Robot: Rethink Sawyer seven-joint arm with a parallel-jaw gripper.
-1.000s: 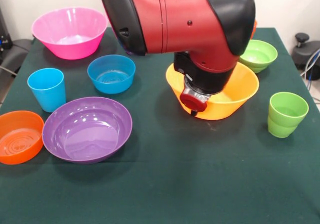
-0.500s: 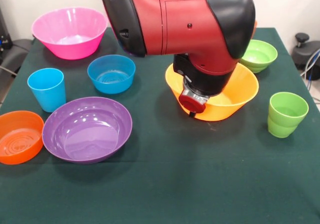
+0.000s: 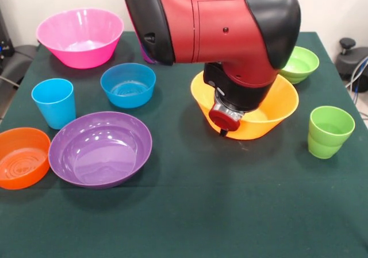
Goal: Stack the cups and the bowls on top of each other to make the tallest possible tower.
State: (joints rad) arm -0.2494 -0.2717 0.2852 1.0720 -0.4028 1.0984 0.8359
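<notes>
Jaws hidden behind the red-and-black arm [image 3: 213, 22], so I cannot tell their state; the wrist hangs over the yellow-orange bowl [image 3: 270, 111] on the tabletop [image 3: 230, 212]. Green bowl [image 3: 299, 62] is partly hidden behind it.

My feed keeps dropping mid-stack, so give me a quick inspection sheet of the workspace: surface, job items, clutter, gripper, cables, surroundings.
Surface: dark green tablecloth, flat; front area bare.
Job's things: nothing stacked yet. Pink bowl, blue bowl, purple bowl, orange bowl, yellow-orange bowl, green bowl, blue cup, green cup, all upright and apart. A purple sliver shows behind the arm; cannot identify it.
Clutter: nothing seen.
Gripper: the arm hangs over the yellow-orange bowl; the gripper itself is hidden behind the wrist, state cannot be told.
Cables: light cables beyond the right table edge.
Surroundings: dark equipment at right, pale wall behind.
</notes>
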